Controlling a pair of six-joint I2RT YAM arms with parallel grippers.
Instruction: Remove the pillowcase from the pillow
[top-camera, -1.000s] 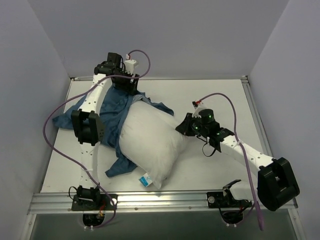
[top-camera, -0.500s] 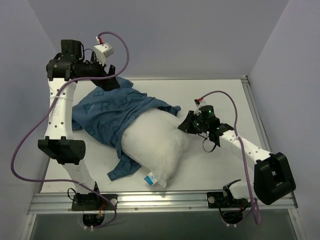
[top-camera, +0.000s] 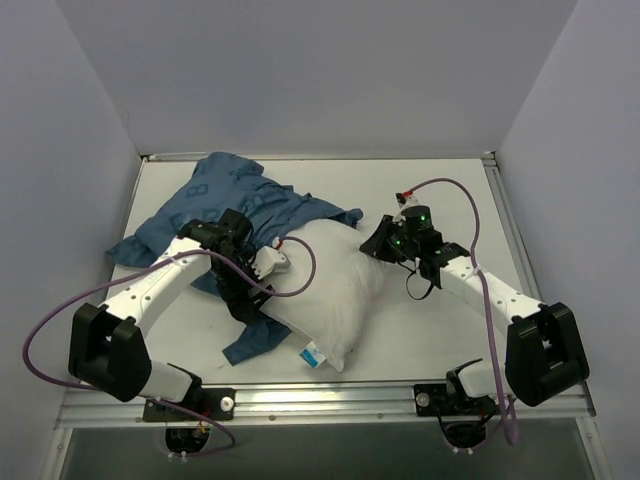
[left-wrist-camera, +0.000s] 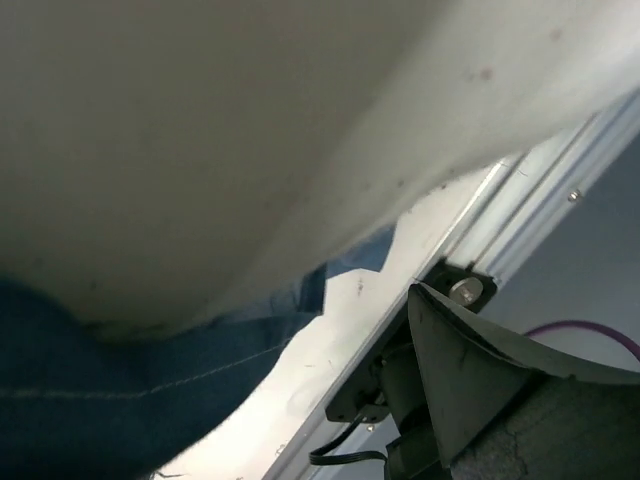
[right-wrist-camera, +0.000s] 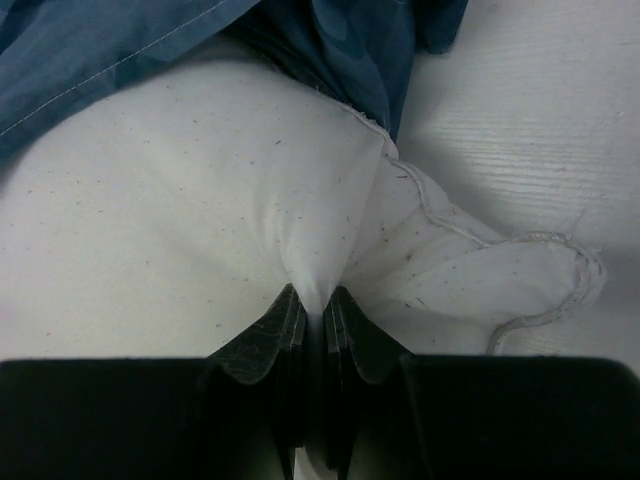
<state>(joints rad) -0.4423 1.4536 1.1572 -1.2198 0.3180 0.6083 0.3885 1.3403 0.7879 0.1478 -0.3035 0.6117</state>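
Two claws are at the pillow (top-camera: 335, 290): the right gripper (right-wrist-camera: 315, 300) is squeezed tight on a pinch of its white cloth near a corner, I think to hold it in place while the cover is pulled away. The left gripper (top-camera: 250, 296) is wide with nothing in it, low at the pillow's left side where blue cloth tucks under. Most of the pillow is out of the pillowcase (top-camera: 225, 200), which lies bunched on the table (top-camera: 440, 190) at the far left.
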